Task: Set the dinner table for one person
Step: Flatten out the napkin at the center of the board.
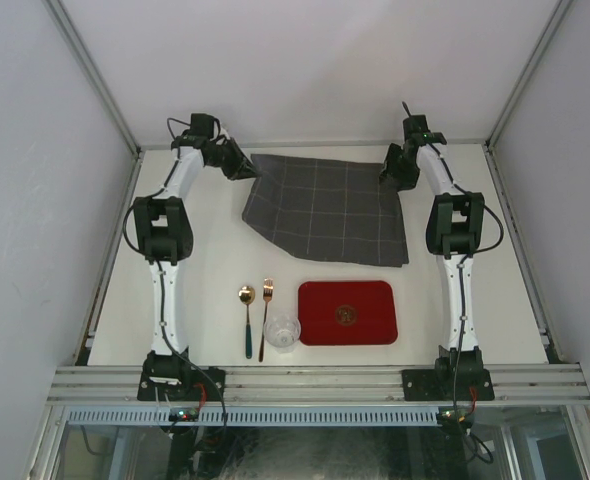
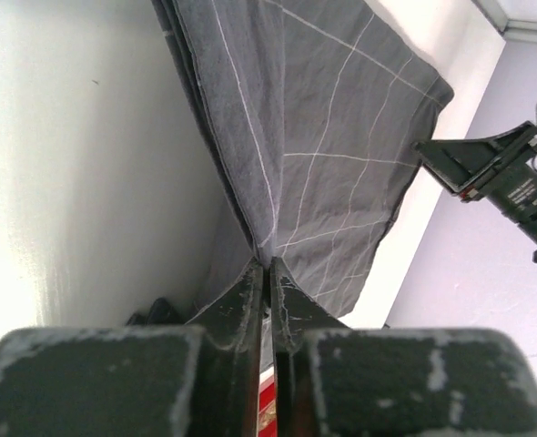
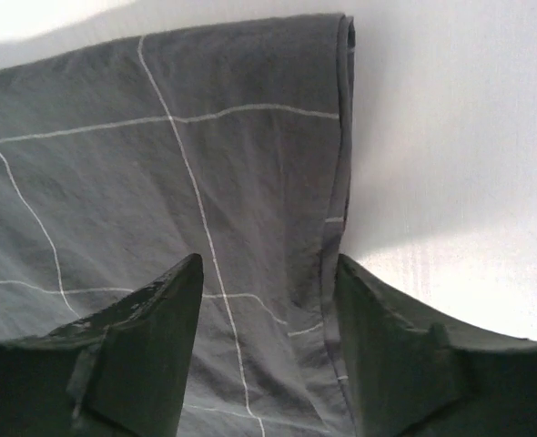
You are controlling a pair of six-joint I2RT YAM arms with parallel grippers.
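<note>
The off-white dinner table (image 1: pixel 210 250) carries a dark grey checked cloth (image 1: pixel 325 210) at the back. My left gripper (image 1: pixel 247 168) is shut on the cloth's far left corner (image 2: pixel 267 253) and holds it lifted. My right gripper (image 1: pixel 393 170) is open just above the cloth's far right edge (image 3: pixel 337 191), its fingers (image 3: pixel 159 309) straddling the hem without pinching it. Near the front lie a red tray (image 1: pixel 347 312), a clear glass bowl (image 1: pixel 282 332), a gold spoon (image 1: pixel 246 315) and a gold fork (image 1: pixel 266 310).
Aluminium rail (image 1: pixel 315 382) runs along the near edge by the arm bases. White walls and frame posts close in the back and sides. Bare tabletop lies left of the spoon and right of the tray. The right arm shows in the left wrist view (image 2: pixel 514 177).
</note>
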